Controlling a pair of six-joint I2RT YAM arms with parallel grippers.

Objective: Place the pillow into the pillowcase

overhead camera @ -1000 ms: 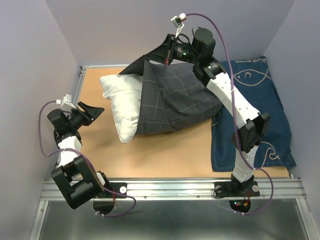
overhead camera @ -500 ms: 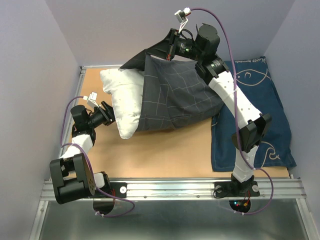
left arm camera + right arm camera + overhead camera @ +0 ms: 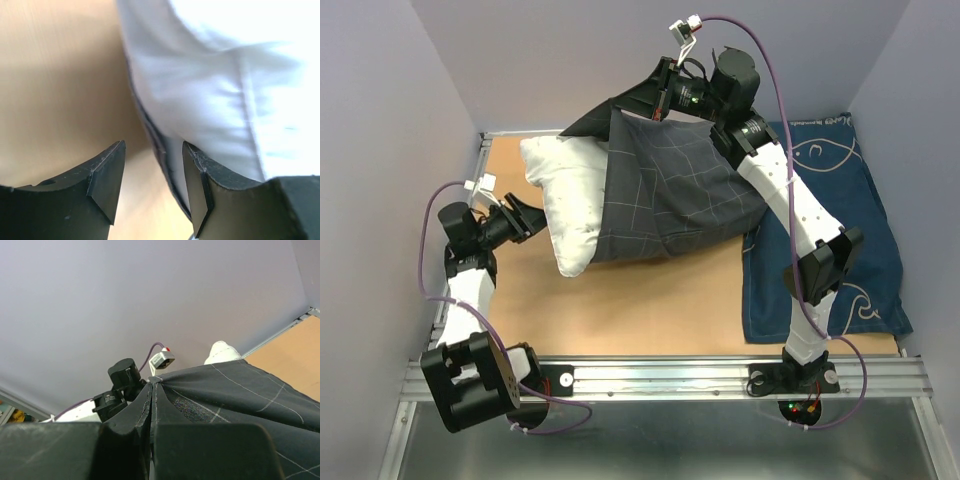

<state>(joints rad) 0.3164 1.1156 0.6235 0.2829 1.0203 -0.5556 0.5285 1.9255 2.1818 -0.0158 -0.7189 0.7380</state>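
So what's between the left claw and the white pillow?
Only a sliver of bare table. In the left wrist view, the open left gripper sits right at the edge of the pillow.

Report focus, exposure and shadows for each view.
Top external: sharp, evenly lit, soft shadow under the pillow on the table. Left wrist: pillow blown out white and blurred at close range. Right wrist: pillowcase grid crisp, right gripper dark and soft in the foreground.

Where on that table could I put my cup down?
Widest: the bare table strip between the pillowcase and the near rail. A small corner behind the pillow is free. The blue fish cloth covers the right; the left claw crowds the pillow's left edge.
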